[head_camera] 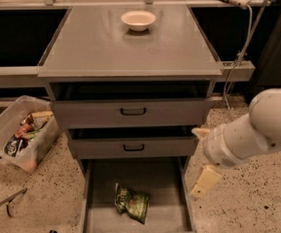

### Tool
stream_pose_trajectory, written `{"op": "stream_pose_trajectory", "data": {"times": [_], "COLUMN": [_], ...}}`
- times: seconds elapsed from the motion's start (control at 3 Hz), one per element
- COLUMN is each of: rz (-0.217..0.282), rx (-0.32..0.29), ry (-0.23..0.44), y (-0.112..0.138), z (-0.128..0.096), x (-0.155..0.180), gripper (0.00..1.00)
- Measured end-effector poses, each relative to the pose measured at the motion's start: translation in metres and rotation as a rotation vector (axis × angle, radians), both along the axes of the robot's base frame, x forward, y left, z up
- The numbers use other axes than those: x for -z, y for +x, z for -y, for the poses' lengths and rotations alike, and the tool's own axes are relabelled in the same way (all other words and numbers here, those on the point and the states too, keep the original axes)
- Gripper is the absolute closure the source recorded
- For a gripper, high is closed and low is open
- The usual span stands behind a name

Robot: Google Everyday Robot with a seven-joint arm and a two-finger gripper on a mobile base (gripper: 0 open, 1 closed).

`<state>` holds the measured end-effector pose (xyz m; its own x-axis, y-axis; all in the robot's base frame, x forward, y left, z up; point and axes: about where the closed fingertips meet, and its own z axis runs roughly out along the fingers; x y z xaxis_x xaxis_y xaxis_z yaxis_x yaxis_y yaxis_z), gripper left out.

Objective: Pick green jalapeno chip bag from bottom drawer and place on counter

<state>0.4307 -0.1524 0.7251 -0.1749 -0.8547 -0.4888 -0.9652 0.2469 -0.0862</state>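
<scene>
The green jalapeno chip bag (131,203) lies wrinkled on the floor of the pulled-out bottom drawer (99,188), near its middle. My gripper (196,162) comes in from the right on a white arm, beside the drawer's right wall and above the bag's level. Its two cream fingers (206,180) stand wide apart and hold nothing. It is to the right of the bag and apart from it. The grey counter (106,47) tops the cabinet.
A white bowl (138,20) sits at the back of the counter. The two upper drawers (130,111) with black handles are slightly pulled out. A clear bin of snack packets (21,132) stands on the floor at left. A cable (240,47) hangs at right.
</scene>
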Motion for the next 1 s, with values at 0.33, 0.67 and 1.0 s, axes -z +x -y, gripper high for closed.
{"op": "stream_pose_trajectory", "data": {"times": [0.33,0.67,1.0], "rz": [0.051,0.051,0.042], "rx": [0.033,0.033,0.025], "ry": [0.009,0.009,0.022], "y": [0.016,0.016,0.019], "z": [-0.001,-0.001,-0.004], "x": [0.006,0.006,0.027], "gripper": [0.00,0.00,0.00]}}
